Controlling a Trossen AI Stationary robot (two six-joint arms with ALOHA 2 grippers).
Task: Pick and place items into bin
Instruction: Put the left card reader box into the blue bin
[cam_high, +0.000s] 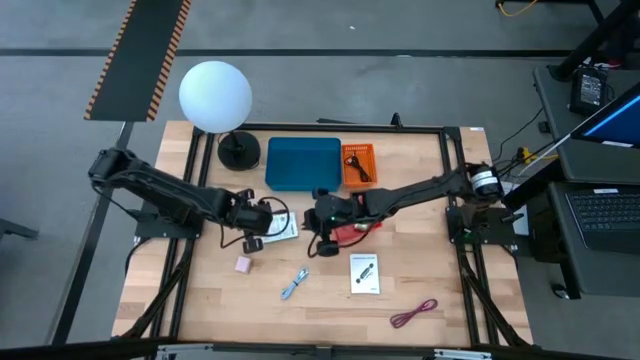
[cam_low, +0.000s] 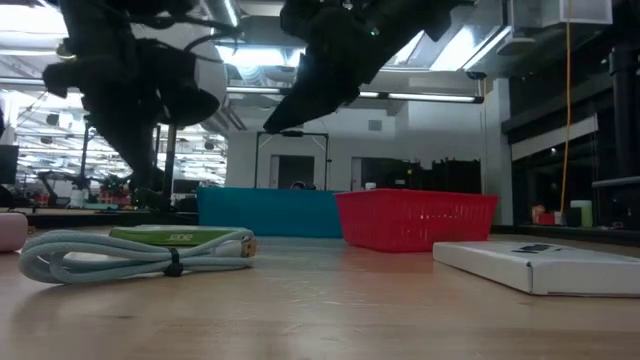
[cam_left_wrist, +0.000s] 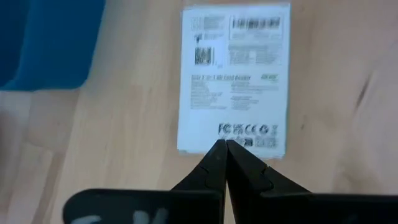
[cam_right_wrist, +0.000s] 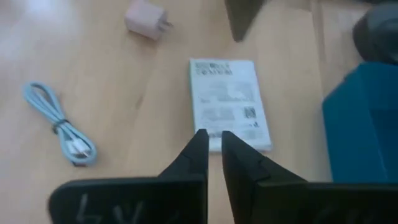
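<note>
A white printed card (cam_high: 282, 229) lies flat on the wood between my two grippers. My left gripper (cam_high: 258, 222) hovers at its left, fingers shut, tips (cam_left_wrist: 225, 144) over the card's edge by the FC and CE marks. My right gripper (cam_high: 318, 226) hovers at its right, a narrow gap between its fingers (cam_right_wrist: 211, 135), just short of the card (cam_right_wrist: 229, 102). A second card (cam_high: 365, 273), the pink cube (cam_high: 242, 264), the blue-silver cable (cam_high: 294, 284) and the maroon cable (cam_high: 414, 314) lie nearer the table's near edge. The blue bin (cam_high: 303, 163) stands farther back.
The white globe lamp (cam_high: 215, 95) on its black base (cam_high: 238, 150) stands left of the bin, and an orange basket (cam_high: 358, 165) holding small parts stands right of it. Something red (cam_high: 350, 233) lies under my right arm. A black cable (cam_high: 278, 211) loops by the left gripper.
</note>
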